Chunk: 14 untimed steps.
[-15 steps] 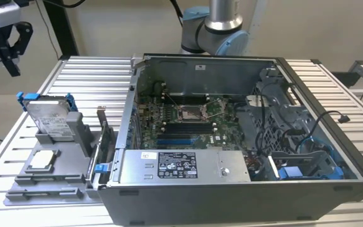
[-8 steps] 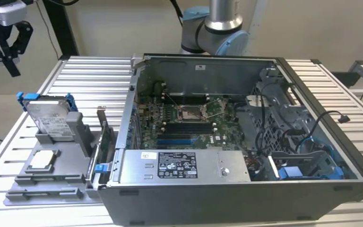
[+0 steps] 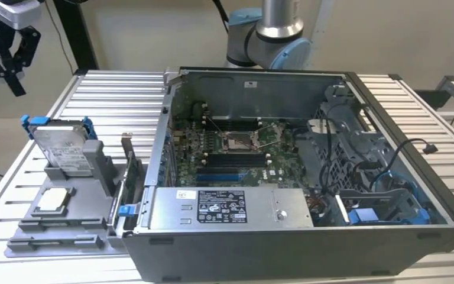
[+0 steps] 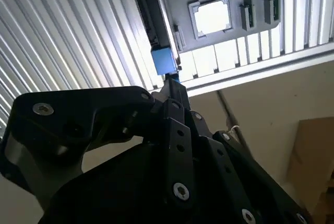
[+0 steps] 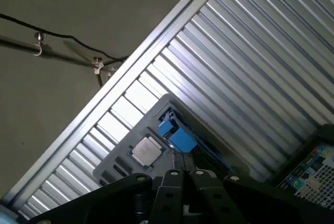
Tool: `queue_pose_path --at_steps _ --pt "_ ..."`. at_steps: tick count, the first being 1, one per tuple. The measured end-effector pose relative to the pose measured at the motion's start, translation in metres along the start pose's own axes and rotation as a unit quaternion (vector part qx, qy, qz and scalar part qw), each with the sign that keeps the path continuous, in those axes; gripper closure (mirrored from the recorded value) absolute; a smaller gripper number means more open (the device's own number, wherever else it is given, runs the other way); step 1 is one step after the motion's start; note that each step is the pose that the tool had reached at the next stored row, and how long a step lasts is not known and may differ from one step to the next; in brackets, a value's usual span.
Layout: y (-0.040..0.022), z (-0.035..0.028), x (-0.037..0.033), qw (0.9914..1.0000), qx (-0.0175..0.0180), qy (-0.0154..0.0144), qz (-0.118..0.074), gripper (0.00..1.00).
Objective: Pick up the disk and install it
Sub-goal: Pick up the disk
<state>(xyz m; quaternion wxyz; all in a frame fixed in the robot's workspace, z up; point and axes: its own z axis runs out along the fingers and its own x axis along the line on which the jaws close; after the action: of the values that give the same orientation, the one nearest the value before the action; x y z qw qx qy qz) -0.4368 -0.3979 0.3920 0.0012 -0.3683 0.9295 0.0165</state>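
The gripper (image 3: 14, 86) hung high at the exterior view's left, jaws closed and empty. The disk (image 3: 60, 148) stood upright in a holder (image 3: 94, 163) below it.

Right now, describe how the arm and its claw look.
The arm is a silver metal tube on grey joints with pale blue caps. The claw is matte black, built of flat angular linkage bars pinned with silver screws. In the exterior view a white housing sits above it.
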Motion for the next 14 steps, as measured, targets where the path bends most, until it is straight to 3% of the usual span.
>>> queue_pose_path --at_steps 4,7,10,14 --pt "0.0000 0.0002 0.0000 0.99933 -0.0005 0.0011 -0.037 1.00" --pt "0.0000 0.0003 0.0000 0.99795 -0.0009 0.0019 -0.064 1.00" --pt "0.0000 0.0005 0.0000 0.99586 -0.0013 0.0027 -0.091 1.00" --pt "0.0000 0.0009 0.0000 0.99187 -0.0019 0.0038 -0.127 1.00"
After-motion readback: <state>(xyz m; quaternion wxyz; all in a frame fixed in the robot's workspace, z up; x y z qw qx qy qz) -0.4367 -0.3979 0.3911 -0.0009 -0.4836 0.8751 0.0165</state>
